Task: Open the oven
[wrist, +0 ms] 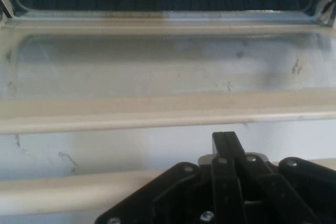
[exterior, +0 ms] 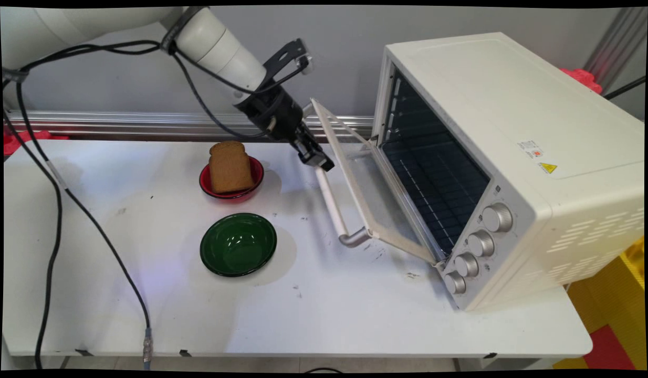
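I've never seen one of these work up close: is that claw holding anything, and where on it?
It looks like the gripper is shut on the oven door's handle, around the bar's middle. The door hangs partly open.

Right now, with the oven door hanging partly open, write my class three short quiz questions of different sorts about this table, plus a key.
1. True or false: the bread stands in the green bowl.
2. What is the gripper touching? A) oven door handle B) a knob C) red bowl
3. Fill in: the toaster oven has ___ knobs down its front panel.

Key: 1 false, it stands in the red bowl; 2 A; 3 four.
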`<state>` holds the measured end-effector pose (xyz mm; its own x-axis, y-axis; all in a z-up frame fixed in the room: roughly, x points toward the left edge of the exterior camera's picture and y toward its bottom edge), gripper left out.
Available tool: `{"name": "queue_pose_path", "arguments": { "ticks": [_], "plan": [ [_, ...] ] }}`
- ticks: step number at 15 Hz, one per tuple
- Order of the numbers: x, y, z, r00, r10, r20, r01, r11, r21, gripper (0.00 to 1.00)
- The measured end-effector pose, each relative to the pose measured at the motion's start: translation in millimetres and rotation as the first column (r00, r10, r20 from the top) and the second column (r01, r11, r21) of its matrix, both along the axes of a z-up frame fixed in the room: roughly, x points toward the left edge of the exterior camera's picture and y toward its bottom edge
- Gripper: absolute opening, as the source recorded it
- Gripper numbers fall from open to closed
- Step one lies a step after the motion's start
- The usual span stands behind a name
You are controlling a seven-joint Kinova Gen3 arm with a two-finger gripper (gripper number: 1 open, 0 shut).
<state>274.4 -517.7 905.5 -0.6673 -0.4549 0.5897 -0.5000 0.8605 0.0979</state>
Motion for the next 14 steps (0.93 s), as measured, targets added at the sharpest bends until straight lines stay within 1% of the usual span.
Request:
{"name": "queue_pose_path", "arguments": {
  "ticks": [7,14],
  "plan": [
    [14.4,12.5,-22.1,1.000,-0.010,-0.030,0.009,1.000,-0.020,0.00],
    [28.3,21.4,-44.1,0.999,-0.005,-0.040,0.004,1.000,-0.028,0.00]
  ]
}}
